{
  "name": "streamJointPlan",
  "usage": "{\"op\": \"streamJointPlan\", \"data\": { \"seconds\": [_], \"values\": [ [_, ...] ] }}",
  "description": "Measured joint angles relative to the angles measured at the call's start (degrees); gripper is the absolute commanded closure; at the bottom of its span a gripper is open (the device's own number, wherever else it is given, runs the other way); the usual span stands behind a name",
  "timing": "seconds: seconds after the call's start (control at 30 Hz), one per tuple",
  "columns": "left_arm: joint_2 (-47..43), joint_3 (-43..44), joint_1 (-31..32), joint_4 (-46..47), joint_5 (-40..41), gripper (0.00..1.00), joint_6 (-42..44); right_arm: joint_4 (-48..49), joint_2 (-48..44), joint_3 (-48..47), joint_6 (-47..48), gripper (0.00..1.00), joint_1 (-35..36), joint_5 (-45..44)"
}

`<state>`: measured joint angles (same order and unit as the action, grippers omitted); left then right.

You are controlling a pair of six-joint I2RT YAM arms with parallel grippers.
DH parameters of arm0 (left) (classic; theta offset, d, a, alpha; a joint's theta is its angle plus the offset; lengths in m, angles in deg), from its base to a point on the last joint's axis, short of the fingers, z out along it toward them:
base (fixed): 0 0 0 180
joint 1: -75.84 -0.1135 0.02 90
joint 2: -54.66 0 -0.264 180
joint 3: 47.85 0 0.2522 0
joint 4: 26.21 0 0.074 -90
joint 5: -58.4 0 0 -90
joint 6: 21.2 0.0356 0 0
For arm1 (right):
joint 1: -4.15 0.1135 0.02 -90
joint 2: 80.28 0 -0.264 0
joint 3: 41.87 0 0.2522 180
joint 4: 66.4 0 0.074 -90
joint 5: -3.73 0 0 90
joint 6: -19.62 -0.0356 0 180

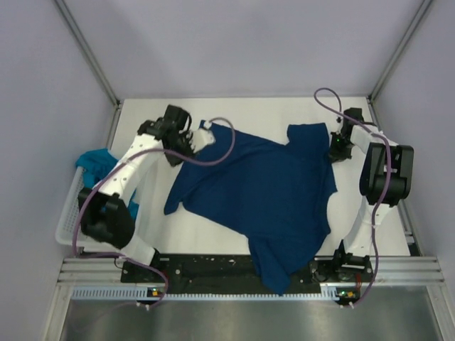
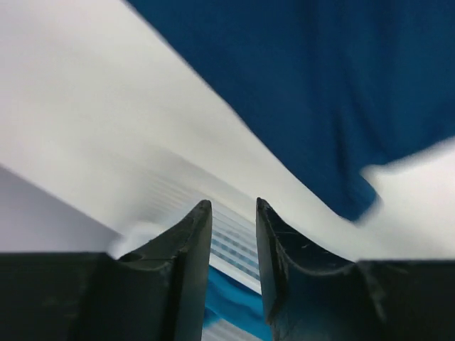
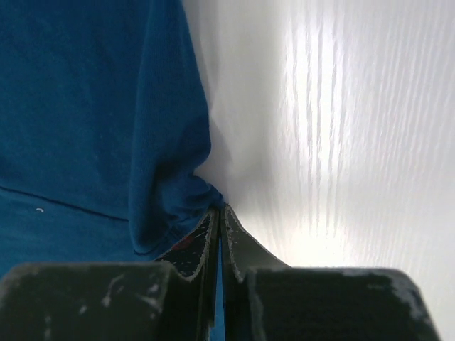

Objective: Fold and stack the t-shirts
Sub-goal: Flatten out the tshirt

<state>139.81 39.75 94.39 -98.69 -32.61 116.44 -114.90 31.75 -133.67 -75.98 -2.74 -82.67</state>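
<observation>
Spreading step: right gripper pinches the navy shirt, upper right; left gripper, slightly open, empty, should grab next

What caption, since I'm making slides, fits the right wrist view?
The fingers pinching a blue shirt by its edge on a white table.

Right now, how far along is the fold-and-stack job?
Done: nothing folded; the navy t-shirt lies spread open on the table, its near end over the front edge. In hand: the right gripper is pinched on its far right edge; the left gripper is open by the far left corner, holding nothing. Left: fold it, then fetch and fold the teal t-shirt bunched in the basket, and stack both.
</observation>
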Motion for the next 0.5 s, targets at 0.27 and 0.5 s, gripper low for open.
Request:
{"op": "streamJointPlan", "data": {
  "seconds": [0.27,0.5],
  "values": [
    [40.4,53.4,0.1,8.3,10.3,0.55,-8.9,-1.9,10.6,-16.1,2.8,1.00,-0.9,-1.2],
    [51.6,49.4,0.8,15.5,16.2,0.43,-3.2,-4.0,16.1,-25.0,6.0,1.00,-1.0,-0.2]
  ]
}}
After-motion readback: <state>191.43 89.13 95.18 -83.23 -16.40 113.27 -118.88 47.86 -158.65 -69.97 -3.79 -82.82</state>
